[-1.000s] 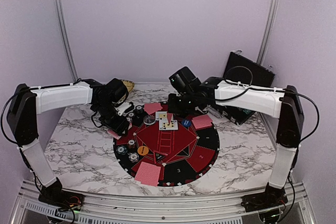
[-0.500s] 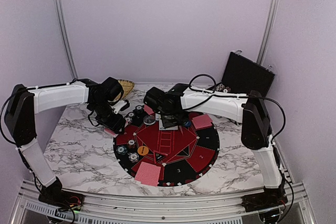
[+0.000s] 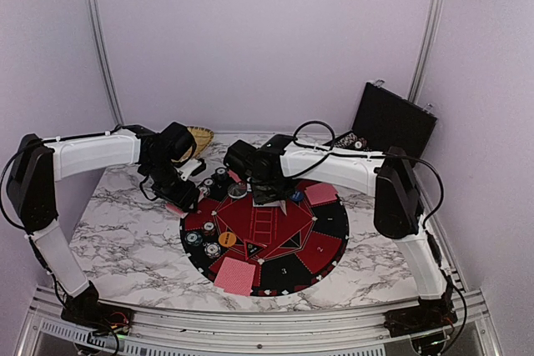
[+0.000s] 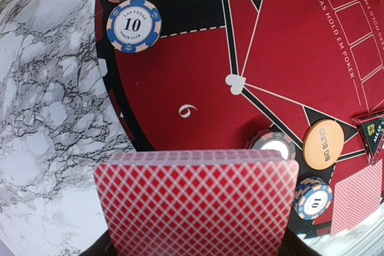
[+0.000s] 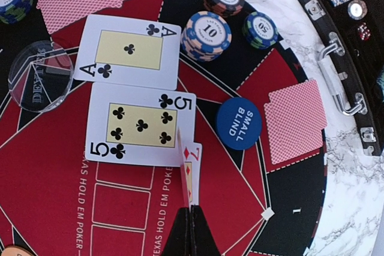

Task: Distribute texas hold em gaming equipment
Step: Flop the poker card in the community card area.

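Mat (image 3: pixel 329 224), round, red-and-black, on marble worktop (image 3: pixel 125 231).
Card deck (image 4: pixel 198 202): clamped in left end effector (image 3: pixel 182 198) over mat's ten o'clock rim; slick, apt to fan, so best squeezed across long edges.
Seven of diamonds (image 5: pixel 189 175): pinched edge-on in closed right end effector (image 5: pixel 192 223), toward twelve o'clock; thin, bendy.
Chip stacks (image 5: pixel 207 34): rigid, heavier; grip across rims.

Right pincer (image 5: pixel 191 215) pinching seven of diamonds (image 5: pixel 191 172) on edge, touching face-up five of clubs (image 5: pixel 141 125), ace of clubs (image 5: pixel 129 51) beyond
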{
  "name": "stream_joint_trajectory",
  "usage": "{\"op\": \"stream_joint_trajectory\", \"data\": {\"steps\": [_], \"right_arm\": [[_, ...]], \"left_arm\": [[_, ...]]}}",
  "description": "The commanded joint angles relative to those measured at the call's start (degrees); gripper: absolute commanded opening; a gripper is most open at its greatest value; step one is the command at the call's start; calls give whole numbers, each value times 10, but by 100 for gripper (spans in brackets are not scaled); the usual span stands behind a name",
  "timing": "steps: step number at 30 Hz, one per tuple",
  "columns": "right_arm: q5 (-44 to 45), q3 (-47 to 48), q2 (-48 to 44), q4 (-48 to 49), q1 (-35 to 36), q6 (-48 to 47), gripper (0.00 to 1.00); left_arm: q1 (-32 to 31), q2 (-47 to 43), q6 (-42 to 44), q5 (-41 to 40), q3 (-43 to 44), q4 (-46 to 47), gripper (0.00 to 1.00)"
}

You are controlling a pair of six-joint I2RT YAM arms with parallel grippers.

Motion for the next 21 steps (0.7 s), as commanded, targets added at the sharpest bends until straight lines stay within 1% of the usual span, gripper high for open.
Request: {"op": "stream_joint_trajectory", "data": {"steps": [1, 2, 4, 5, 7, 11, 12, 14, 16, 19, 21], "right_arm": [[-36, 18, 9, 36, 7, -13, 0], [-49, 15, 7, 48, 8, -16, 0], [-79, 5, -1, 82, 8, -28, 5], [-97, 0, -7, 100, 7, -34, 9], [-127, -12, -17, 132, 7, -44, 21], [-164, -20, -32, 168, 4, -54, 36], [-168, -22, -36, 170, 1, -56, 39], [-179, -37, -50, 180, -6, -56, 40], [-212, -80, -82, 215, -22, -57, 40], [-277, -200, -148, 308, -55, -64, 41], [-339, -299, -201, 396, -89, -64, 48]], "left_arm": [[2, -19, 1, 9, -3, 8, 24], [2, -19, 1, 8, -4, 9, 24], [2, -19, 1, 9, -5, 10, 24], [2, -19, 1, 9, -6, 10, 24], [2, -20, 1, 8, -7, 11, 24], [2, -21, 2, 9, -9, 12, 24], [2, -21, 1, 9, -9, 12, 24], [2, -22, 1, 9, -10, 13, 24], [2, -22, 2, 10, -10, 14, 24], [2, -20, 2, 14, -8, 14, 24], [2, -20, 1, 13, -8, 14, 24]]}}
